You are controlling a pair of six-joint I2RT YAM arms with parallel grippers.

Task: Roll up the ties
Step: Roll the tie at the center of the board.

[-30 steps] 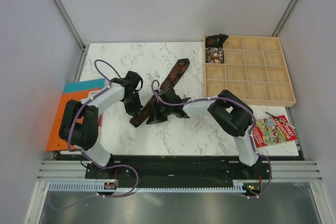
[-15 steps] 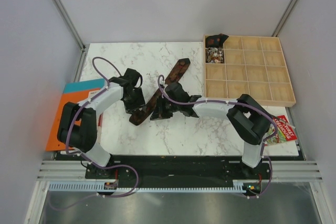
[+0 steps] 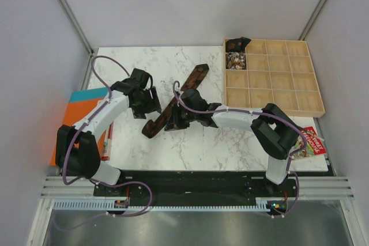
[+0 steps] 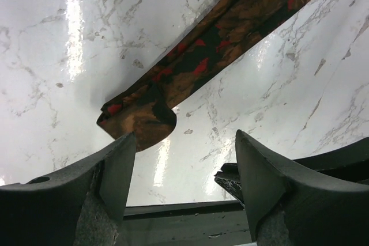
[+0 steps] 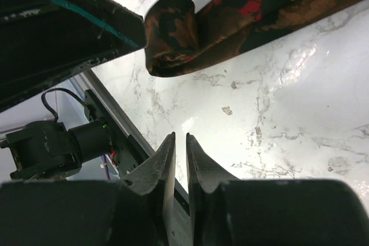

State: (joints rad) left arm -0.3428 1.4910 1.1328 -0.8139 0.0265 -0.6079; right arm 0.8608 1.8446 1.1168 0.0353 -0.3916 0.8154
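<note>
The dark brown tie (image 3: 179,99) with reddish-brown pattern lies diagonally on the marble table, its near end (image 3: 151,129) folded over once. My left gripper (image 3: 149,103) hovers just left of the tie, open wide and empty. In the left wrist view the tie's end (image 4: 138,120) lies beyond the left finger (image 4: 118,168), apart from the jaws (image 4: 184,142). My right gripper (image 3: 174,120) sits beside the tie's lower part. In its wrist view the fingers (image 5: 179,137) stand a narrow slit apart with nothing between them, and the folded end (image 5: 173,38) lies ahead.
A wooden compartment tray (image 3: 274,79) stands at the back right, with two small rolled fabric bundles (image 3: 236,53) in its left compartments. Orange and teal books (image 3: 81,113) lie on the table's left edge. A red booklet (image 3: 302,142) lies at the right.
My left gripper has opened wide and drawn back to the upper left, off the tie. The right gripper's fingers have parted slightly and its arm has lifted.
</note>
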